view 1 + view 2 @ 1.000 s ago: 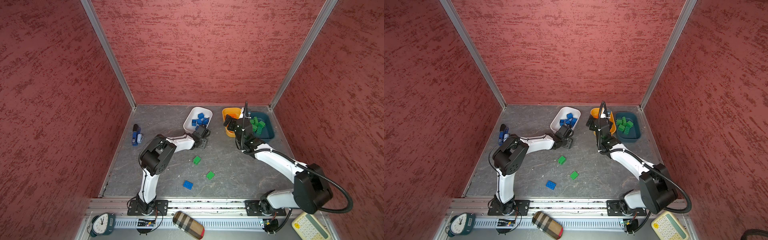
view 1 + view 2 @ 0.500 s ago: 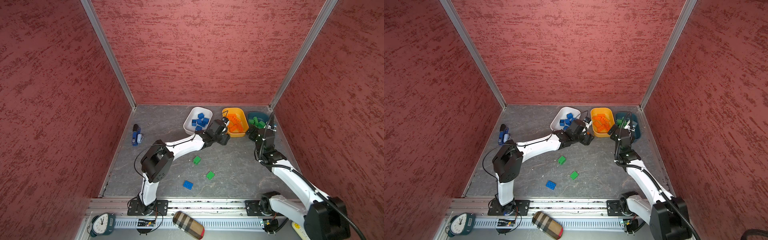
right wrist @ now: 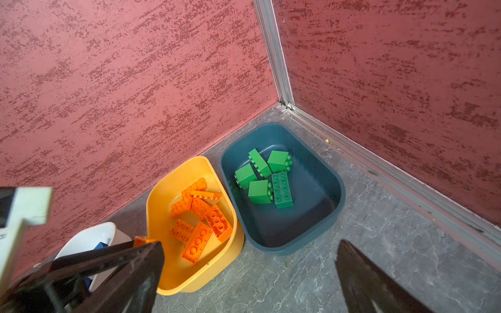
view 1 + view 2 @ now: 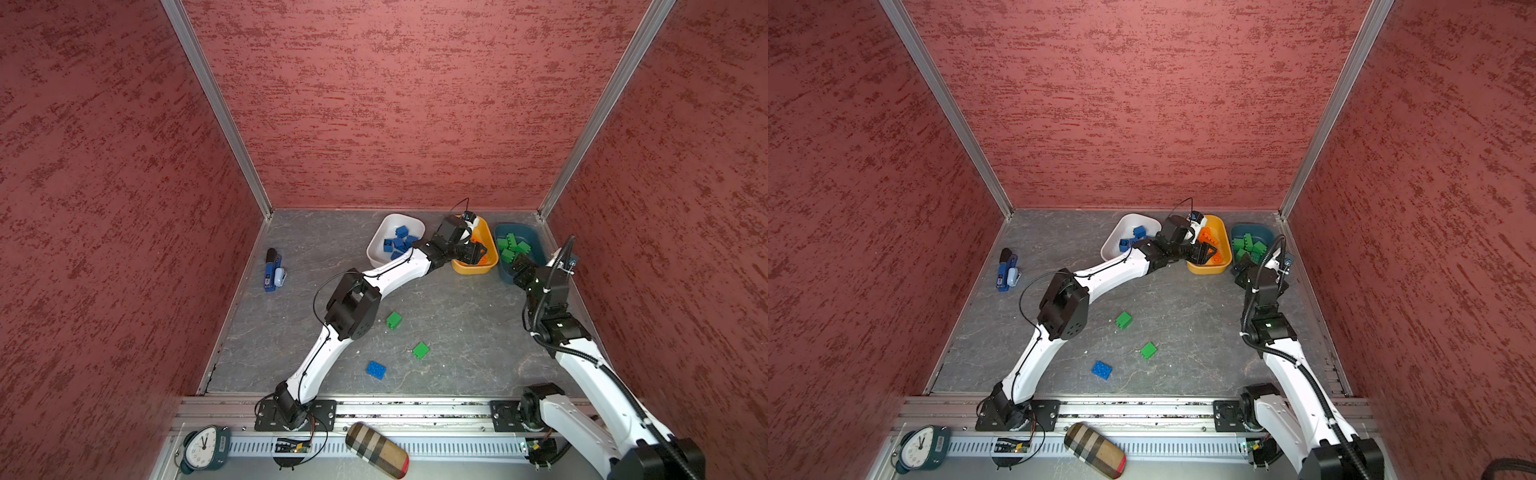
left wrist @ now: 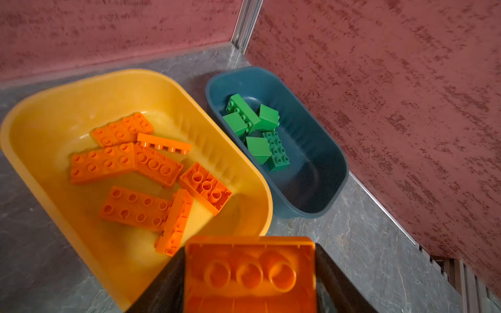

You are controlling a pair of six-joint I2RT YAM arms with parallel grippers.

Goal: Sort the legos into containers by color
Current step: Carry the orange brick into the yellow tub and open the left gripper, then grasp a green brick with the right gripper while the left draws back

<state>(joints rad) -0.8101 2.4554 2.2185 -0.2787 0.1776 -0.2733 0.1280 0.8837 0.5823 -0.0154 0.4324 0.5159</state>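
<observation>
Fingers first: left fingers (image 4: pixel 471 254) pinch an orange brick (image 5: pixel 249 276), one black finger on each short end, hollow underside with three tubes facing the wrist camera. Held brick sits over the near end of the yellow-orange tub (image 5: pixel 40 116); height above the tub can't be read. That tub holds seven more orange bricks (image 5: pixel 103 164) in a loose pile, two tipped on edge.

Right fingers (image 4: pixel 522 267) are spread wide and grip nothing. They sit over bare table (image 3: pixel 406 244), just off the near end of the teal tub (image 3: pixel 311 216). Teal tub has five green bricks (image 3: pixel 260 191) bunched toward its far end.

Tubs run in a row along the far edge: white tub (image 4: pixel 376 254) toward the middle, yellow-orange next, teal in the far right corner. Yellow-orange and teal are just beside each other. White tub holds blue bricks (image 4: pixel 399 242); count unclear, left arm (image 4: pixel 395 276) covers part of it. The arm runs diagonally from its base at the near edge.

Unsorted, middle of table toward the near edge: loose green brick (image 4: pixel 393 320), second loose green brick (image 4: pixel 420 350), loose blue brick (image 4: pixel 375 369). All three are apart from each other and well apart from the tubs.

Stapler-like gadget (image 4: pixel 273 272), blue and black, lies by the left edge. Off the table by the front rail (image 4: pixel 415 409): clock (image 4: pixel 203 448) and plaid case (image 4: pixel 377 452).
</observation>
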